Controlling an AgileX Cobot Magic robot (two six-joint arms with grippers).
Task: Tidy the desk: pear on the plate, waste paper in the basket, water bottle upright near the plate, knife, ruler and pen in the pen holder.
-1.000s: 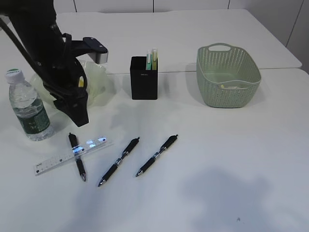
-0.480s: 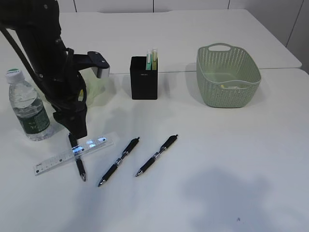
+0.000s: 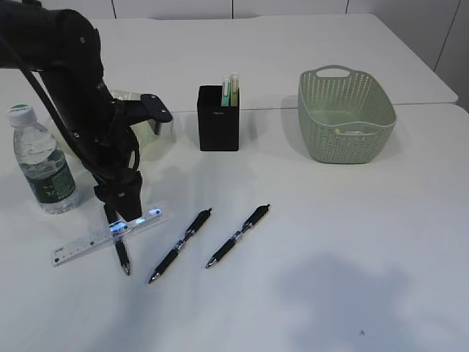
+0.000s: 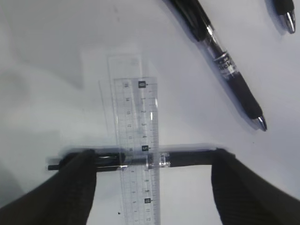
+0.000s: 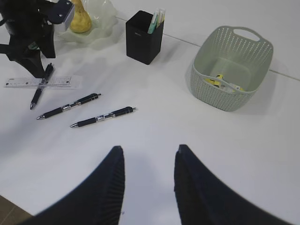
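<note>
My left gripper is open, low over the desk, its fingers straddling the clear ruler and the black pen that crosses under it. In the exterior view this gripper stands over the ruler. Two more black pens lie to the right. The black pen holder holds the pale yellow knife and a mint pen. The pear sits on the plate. The water bottle stands upright. My right gripper hangs open over bare desk.
The green basket stands at the back right with waste paper in its bottom. A seam between two tabletops runs behind the pen holder. The left arm hides most of the plate in the exterior view.
The left arm has come down and forward from beside the plate to just over the ruler and crossed pen, and its jaws have widened. The right gripper has not moved.
</note>
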